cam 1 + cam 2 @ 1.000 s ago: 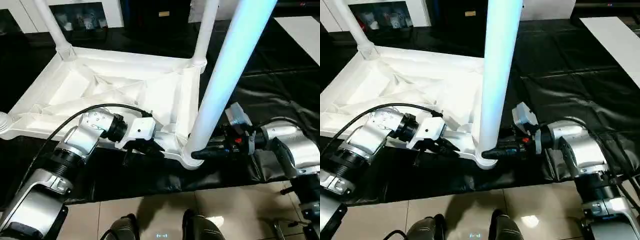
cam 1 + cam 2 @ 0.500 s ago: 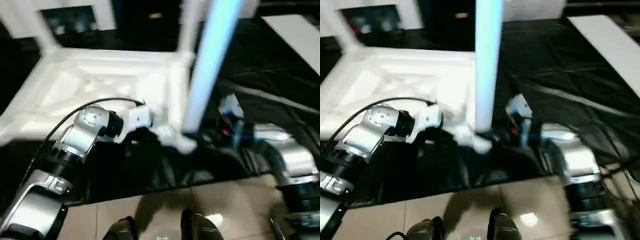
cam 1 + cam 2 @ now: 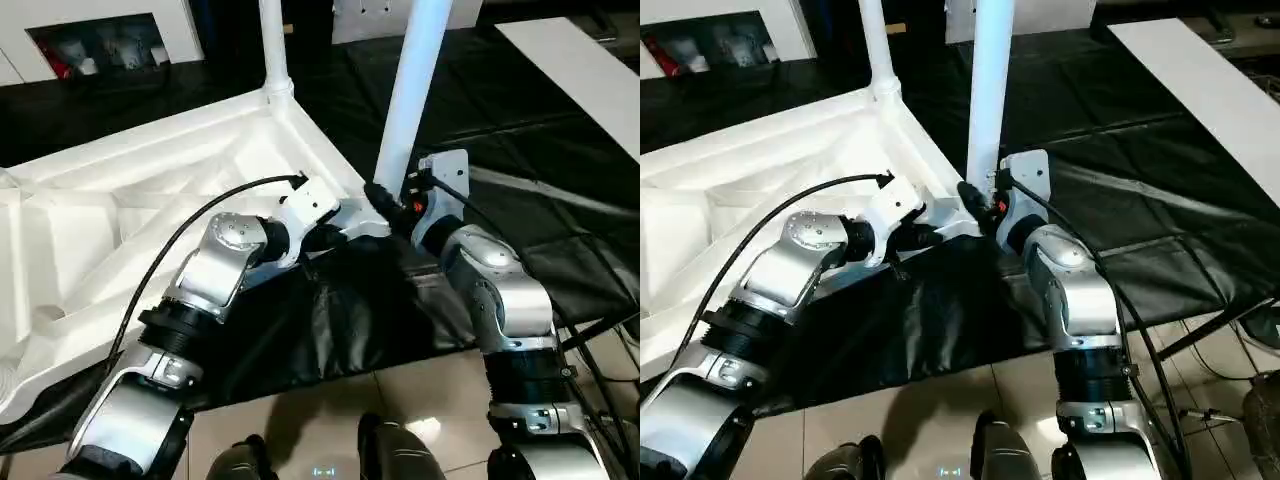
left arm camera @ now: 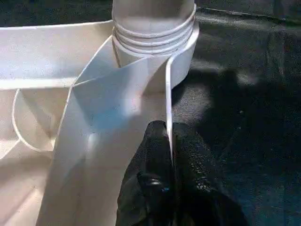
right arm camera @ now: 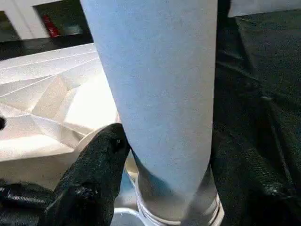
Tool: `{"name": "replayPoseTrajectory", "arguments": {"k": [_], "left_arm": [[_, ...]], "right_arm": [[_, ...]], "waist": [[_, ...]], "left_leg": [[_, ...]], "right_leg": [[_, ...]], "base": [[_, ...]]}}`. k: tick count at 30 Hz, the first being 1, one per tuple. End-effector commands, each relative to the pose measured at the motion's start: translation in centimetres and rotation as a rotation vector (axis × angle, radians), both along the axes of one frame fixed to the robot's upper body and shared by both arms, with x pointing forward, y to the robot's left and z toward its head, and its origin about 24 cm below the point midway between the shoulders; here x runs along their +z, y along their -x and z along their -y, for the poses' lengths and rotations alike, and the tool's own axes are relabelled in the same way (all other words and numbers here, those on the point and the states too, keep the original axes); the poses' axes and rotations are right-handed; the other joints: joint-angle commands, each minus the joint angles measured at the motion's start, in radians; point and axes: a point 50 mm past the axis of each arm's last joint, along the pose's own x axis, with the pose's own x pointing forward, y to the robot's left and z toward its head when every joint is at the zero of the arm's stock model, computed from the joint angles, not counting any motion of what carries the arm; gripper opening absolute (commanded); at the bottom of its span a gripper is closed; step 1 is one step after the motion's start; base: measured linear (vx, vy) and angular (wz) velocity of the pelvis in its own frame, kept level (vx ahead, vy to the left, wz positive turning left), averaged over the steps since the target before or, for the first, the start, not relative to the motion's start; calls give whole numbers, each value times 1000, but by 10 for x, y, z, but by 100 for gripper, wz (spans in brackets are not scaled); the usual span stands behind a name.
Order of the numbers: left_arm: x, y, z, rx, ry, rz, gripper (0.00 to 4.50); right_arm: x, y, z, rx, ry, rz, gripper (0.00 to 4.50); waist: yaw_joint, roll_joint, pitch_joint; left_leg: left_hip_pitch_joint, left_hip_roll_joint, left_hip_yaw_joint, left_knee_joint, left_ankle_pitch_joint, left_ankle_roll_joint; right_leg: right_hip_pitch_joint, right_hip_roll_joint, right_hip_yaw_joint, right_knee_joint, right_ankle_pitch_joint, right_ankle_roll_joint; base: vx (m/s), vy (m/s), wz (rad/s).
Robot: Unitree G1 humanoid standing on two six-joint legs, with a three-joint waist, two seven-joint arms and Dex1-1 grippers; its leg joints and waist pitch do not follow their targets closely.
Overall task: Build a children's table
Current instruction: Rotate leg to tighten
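Observation:
The children's table top (image 3: 150, 200) lies upside down on the black sheet, ribbed underside up. One white leg (image 3: 415, 80) stands in the near corner socket (image 4: 155, 28), and a second leg (image 3: 272, 45) rises from the far corner. My left gripper (image 3: 345, 222) is shut on the thin rim wall of the top just beside that near socket, its black fingers (image 4: 155, 155) pinching the wall. My right gripper (image 3: 385, 197) is closed around the base of the near leg (image 5: 160, 70), with one finger (image 5: 94, 174) on each side.
The black sheet (image 3: 520, 130) covers the work surface and hangs over its near edge above a tiled floor (image 3: 330, 400). A white board (image 3: 580, 60) lies at the back right and white cabinets (image 3: 100, 30) stand behind. My feet (image 3: 250, 460) show below.
The table top has swung and shifted on the black sheet. Both grippers stay at the same near corner, the left on the rim and the right at the leg's base.

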Motion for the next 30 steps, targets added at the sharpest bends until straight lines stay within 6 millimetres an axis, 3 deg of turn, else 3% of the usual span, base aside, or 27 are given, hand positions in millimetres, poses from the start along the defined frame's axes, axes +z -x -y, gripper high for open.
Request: {"name": "replayPoseTrajectory", "arguments": {"k": [1,2,6,11,14,17,23,24,28,30], "left_arm": [[3,4,1,-88,-39,49,0],[1,6,-5,-122,-60,53,0],[1,11,-17,-283,-80,88,0],[-1,19,-23,-433,-86,52,0],[-3,25,-26,-560,-114,-11,0],[-4,26,-27,-608,-127,-24,0],[-4,27,-28,-682,-158,-40,0],[-4,27,-28,-684,-158,-40,0],[-2,25,-27,-702,-156,-34,0],[-2,24,-26,-702,-152,-31,0]], "right_arm": [[-10,13,-12,210,-4,-34,316],[-9,15,-2,251,20,-15,322],[-3,24,27,433,122,33,339],[0,31,41,603,205,72,339],[3,39,48,815,216,57,339],[5,40,49,884,216,40,323],[6,43,47,1028,190,-26,280],[6,42,47,1032,191,-27,267],[3,42,46,1102,204,-53,250],[3,42,46,1112,201,-54,220]], "waist": [[6,-3,-74],[9,3,-75],[22,-3,-77],[33,0,-72],[44,-1,-73],[54,-4,-74],[69,-7,-77],[71,-12,-78],[76,-16,-82],[77,-16,-82]], "left_leg": [[7,21,-6,-55,-178,133],[4,20,-6,-53,-166,146],[3,21,-4,-50,-144,180],[9,28,-3,-52,-161,169],[12,33,-1,-52,-165,174],[13,35,0,-51,-159,186],[14,36,1,-50,-140,175],[13,35,1,-49,-131,177],[13,35,3,-46,-107,187],[13,34,2,-46,-102,191]], "right_leg": [[79,-42,45,-63,-285,-183],[83,-44,44,-60,-259,-196],[89,-42,45,-54,-208,-221],[82,-46,48,-55,-266,-227],[81,-45,49,-51,-254,-241],[80,-46,50,-47,-242,-250],[80,-48,52,-46,-256,-247],[80,-48,52,-43,-247,-249],[80,-48,53,-40,-223,-256],[81,-48,52,-39,-224,-254]], "base": [[0,0,0],[0,0,0],[0,0,0],[0,0,0],[0,0,0],[0,0,0],[0,0,0],[0,0,0],[0,0,0],[0,0,0]]}}
